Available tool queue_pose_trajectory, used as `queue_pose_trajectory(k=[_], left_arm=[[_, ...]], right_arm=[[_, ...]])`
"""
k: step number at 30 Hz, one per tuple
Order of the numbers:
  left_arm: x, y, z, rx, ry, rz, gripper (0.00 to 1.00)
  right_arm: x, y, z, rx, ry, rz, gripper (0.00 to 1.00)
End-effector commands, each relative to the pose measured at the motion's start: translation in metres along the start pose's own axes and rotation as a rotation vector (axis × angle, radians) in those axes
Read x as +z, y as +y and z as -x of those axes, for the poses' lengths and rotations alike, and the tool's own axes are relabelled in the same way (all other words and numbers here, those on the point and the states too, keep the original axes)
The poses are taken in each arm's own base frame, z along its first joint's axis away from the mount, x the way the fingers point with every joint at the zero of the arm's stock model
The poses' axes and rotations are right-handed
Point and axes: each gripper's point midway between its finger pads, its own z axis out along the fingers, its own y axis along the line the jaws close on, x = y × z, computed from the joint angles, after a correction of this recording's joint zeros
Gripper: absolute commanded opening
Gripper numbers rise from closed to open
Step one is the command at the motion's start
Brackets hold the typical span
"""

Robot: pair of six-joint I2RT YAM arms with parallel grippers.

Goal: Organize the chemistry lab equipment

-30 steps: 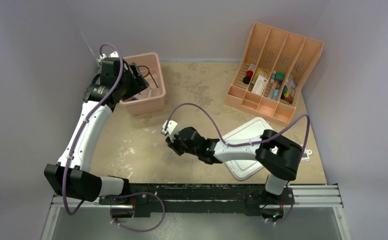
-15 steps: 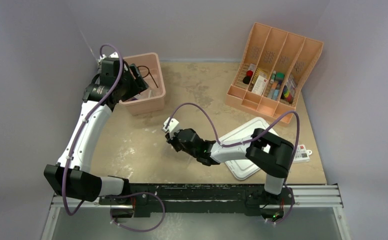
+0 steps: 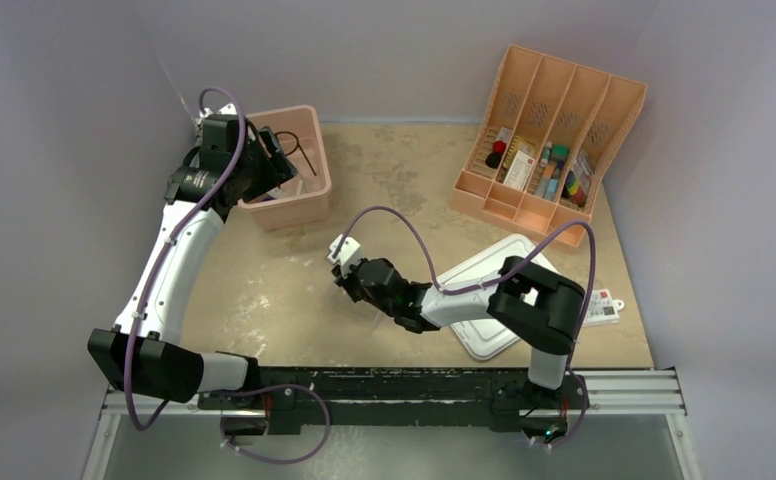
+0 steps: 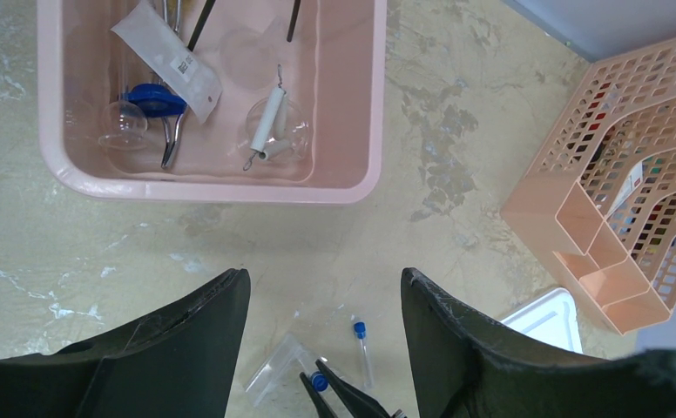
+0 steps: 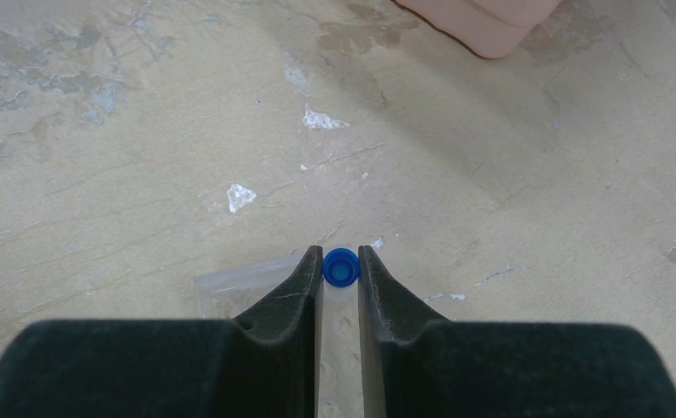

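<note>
As the scene stands: sorting is partly done. Several items are already in containers, and at least three are out on the table.
Right gripper point(image 5: 341, 261): jaws narrow, pinching the cap of a blue-capped tube point(image 5: 341, 267) from both sides, low over mid-table. Whether the tube has left the surface cannot be told.
Left gripper point(image 4: 324, 277): jaws wide with nothing between them, held above the pink bin point(image 4: 204, 187).
Pink bin contents: blue-based glass piece point(image 4: 156, 97), wire triangle point(image 4: 269, 122), white labelled packet point(image 4: 167, 59), and a steel handle partly hidden under the blue base. Dark rods at the far end are cut off by the frame.
Loose on table: second blue-capped tube point(image 4: 362, 344), just beside the gripped one, and a clear plastic piece point(image 5: 230, 287) lying flat next to the right gripper tips.
Compartment rack point(image 3: 619, 95): far right corner, with small coloured items in its lower slots.
White tray point(image 3: 494, 255): flat on the table beneath the right arm; its contents are not visible.
Done, by judgement: the larger glass and wire pieces are binned.
Left, by judgement: place the gripped tube, then the second tube and the plastic piece. Which container they belong in cannot be determined.
</note>
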Motion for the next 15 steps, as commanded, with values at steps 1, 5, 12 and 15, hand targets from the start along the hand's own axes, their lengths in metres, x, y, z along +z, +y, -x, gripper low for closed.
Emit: queue_pose_trajectory(k=[1, 5, 12, 15], left_arm=[[-0.008, -0.01, 0.021, -0.002, -0.068, -0.029, 0.63], [-0.007, -0.01, 0.021, -0.006, -0.068, -0.029, 0.63], [-0.006, -0.012, 0.022, -0.008, -0.073, -0.043, 0.65], [-0.005, -0.013, 0.022, -0.009, -0.076, -0.049, 0.65]], right_arm=[[-0.002, 0.004, -0.002, -0.015, -0.005, 0.022, 0.18], [-0.004, 0.009, 0.003, 0.002, 0.003, 0.043, 0.25], [-0.01, 0.016, 0.014, 0.093, 0.041, 0.073, 0.48], [-0.016, 0.013, 0.026, 0.114, 0.025, 0.062, 0.57]])
